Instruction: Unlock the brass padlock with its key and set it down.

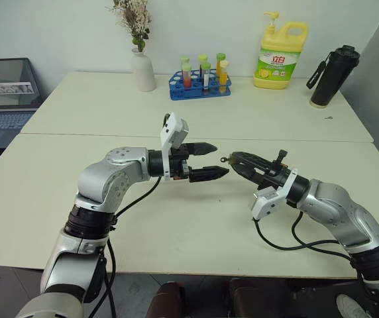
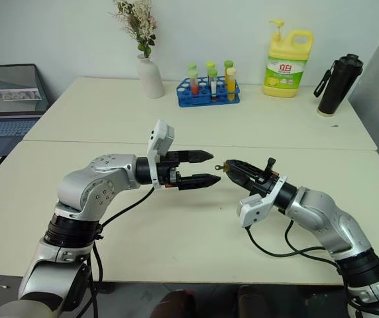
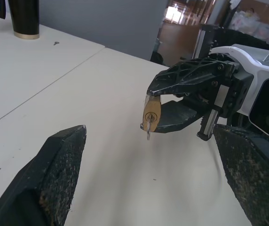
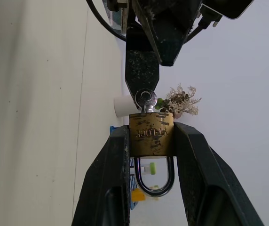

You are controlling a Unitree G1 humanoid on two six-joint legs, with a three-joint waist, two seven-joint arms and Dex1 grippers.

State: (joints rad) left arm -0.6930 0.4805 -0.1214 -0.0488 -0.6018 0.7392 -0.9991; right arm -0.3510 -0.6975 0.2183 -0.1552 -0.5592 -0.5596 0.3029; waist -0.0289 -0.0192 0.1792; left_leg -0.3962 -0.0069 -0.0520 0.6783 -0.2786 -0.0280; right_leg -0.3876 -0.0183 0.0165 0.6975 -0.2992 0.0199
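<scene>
Bright, even indoor lighting; soft shadows lie under the arms on the cream matte table [image 1: 176, 225]. Near black gripper fingers [image 3: 54, 179] appear slightly blurred in wrist views.

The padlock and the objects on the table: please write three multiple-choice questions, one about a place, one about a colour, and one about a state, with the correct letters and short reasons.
1. Where is the padlock?
A. Lying on the table
B. Between the fingers of the right gripper
C. Inside the tube rack

2. What colour is the tube rack at the back of the table?
A. Blue
B. Red
C. White

3. How is the left gripper?
A. Shut on the key
B. Shut on nothing
C. Open, holding nothing

Answers:
1 B: the right wrist view shows the brass body clamped between the two black fingers, with the key in the keyhole.
2 A: the rack holding the coloured tubes is blue.
3 C: its two fingers stand apart, facing the padlock, with nothing between them.
</scene>
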